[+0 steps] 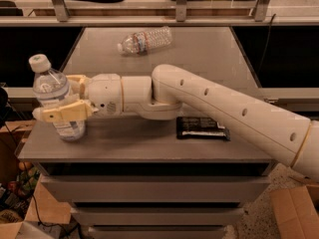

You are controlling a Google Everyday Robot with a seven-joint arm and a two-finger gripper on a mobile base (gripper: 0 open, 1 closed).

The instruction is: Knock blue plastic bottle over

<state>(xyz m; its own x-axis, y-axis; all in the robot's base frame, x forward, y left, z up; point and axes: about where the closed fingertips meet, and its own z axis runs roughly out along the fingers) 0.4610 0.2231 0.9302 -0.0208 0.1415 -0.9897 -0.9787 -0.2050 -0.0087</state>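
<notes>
the main risk is the edge: the bottle (50,87) stands at the front left corner of the table (209,54), close to its left rim, leaning slightly. a sideways shove towards that rim could send it off the table instead of laying it down on top. a second risk is that it slides instead of tipping, since the near finger crosses it only about halfway up, over the label, and a push there can skid a bottle along. it could also stay caught in the fork of the fingers and be carried along upright.

the arm (224,113) reaches in from the right, low and nearly level over the table, wrist pointing left. the gripper (55,97) is at the bottle, its fingers (65,113) spread apart with the bottle between them: one in front, one behind. whether both touch it i cannot tell.

a second, ridged bottle (145,40) lies on its side at the far end, well apart, and a black packet (203,128) lies under the forearm.
</notes>
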